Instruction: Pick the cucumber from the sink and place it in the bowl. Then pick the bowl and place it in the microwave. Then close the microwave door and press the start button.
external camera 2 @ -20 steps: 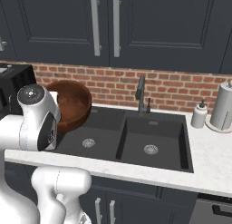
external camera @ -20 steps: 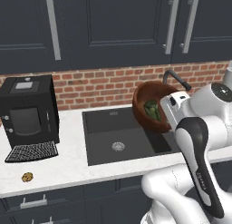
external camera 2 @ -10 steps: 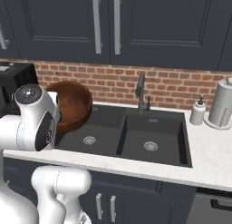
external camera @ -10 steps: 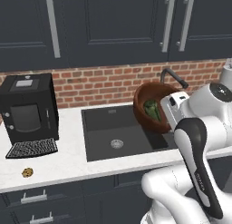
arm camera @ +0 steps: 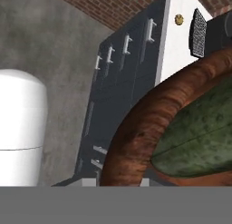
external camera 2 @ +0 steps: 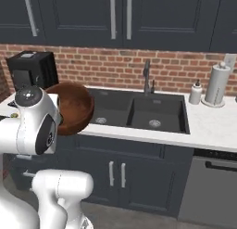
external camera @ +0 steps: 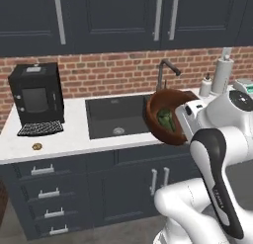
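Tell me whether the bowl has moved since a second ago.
Yes. The bowl has come away from the faucet toward the counter's front edge, which it now overlaps; the camera has pulled back too.

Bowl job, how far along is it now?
Done: the cucumber lies in the bowl. In hand: the bowl is lifted off the counter, tilted, carried beside the sink. Left: putting it in the microwave, closing the door, pressing start.
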